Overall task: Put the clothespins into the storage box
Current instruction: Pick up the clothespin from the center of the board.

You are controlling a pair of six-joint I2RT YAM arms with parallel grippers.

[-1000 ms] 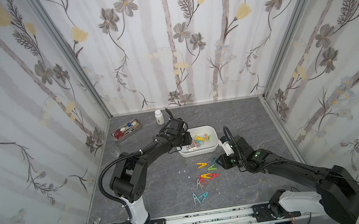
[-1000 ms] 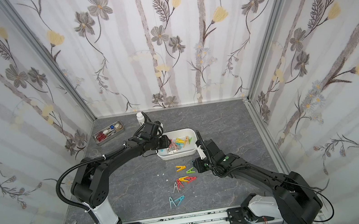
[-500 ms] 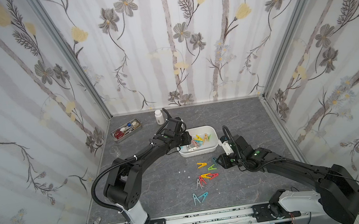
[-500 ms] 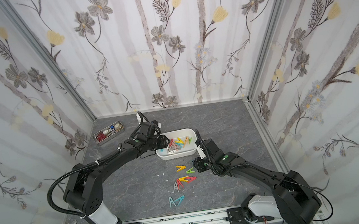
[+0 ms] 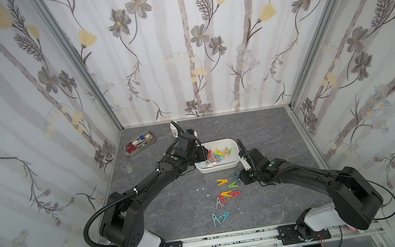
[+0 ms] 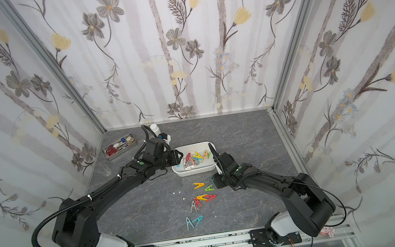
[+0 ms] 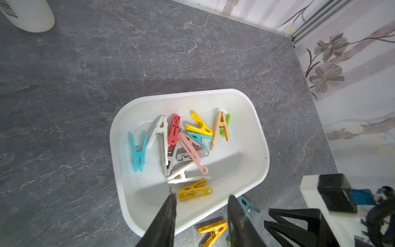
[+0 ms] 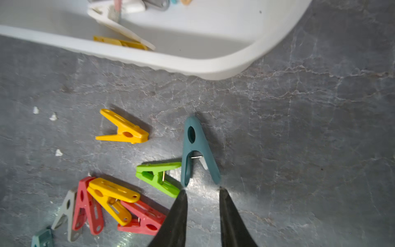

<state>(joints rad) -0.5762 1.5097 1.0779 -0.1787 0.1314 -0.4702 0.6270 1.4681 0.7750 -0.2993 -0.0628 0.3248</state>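
Observation:
The white storage box [image 5: 220, 169] [image 6: 195, 172] holds several clothespins [image 7: 188, 147] in mixed colours. My left gripper [image 7: 202, 195] [image 5: 204, 153] hovers open and empty over the box's left end, above a yellow pin [image 7: 195, 192] lying inside. Several more clothespins lie on the table in front of the box: a yellow one [image 8: 124, 132], a green one [image 8: 158, 177], and a red and yellow heap [image 8: 119, 209]. My right gripper [image 8: 202, 189] [image 5: 241, 178] is low at the table, open and empty, its tips just short of the legs of a dark teal pin [image 8: 195, 147].
A grey metal tray of tools [image 5: 138, 143] and a white bottle [image 5: 174, 130] stand at the back left. A small clear beaker [image 5: 127, 167] is near the left wall. Two teal pins [image 5: 220, 217] lie nearest the front. Small white crumbs [image 5: 200, 189] dot the table.
The left arm's elbow has swung leftward while its gripper stays over the box's left end, its jaws a little wider. The right arm's elbow has swung leftward too.

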